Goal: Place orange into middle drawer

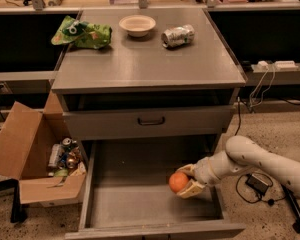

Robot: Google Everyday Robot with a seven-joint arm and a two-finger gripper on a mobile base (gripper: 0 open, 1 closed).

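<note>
The orange (pixel 178 182) is round and bright, held between the cream fingers of my gripper (pixel 186 180), which is shut on it. My white arm (pixel 255 161) reaches in from the right over the drawer's right wall. The orange hangs low inside the open middle drawer (pixel 125 204), over the right part of its flat grey floor. I cannot tell whether it touches the floor.
A shut drawer front with a black handle (pixel 151 120) is above. On the cabinet top lie a cream bowl (pixel 137 24), a silver can (pixel 178 35) and a green bag (pixel 82 32). An open cardboard box (pixel 35 156) of clutter stands left of the drawer. Cables (pixel 257 184) lie on the floor at right.
</note>
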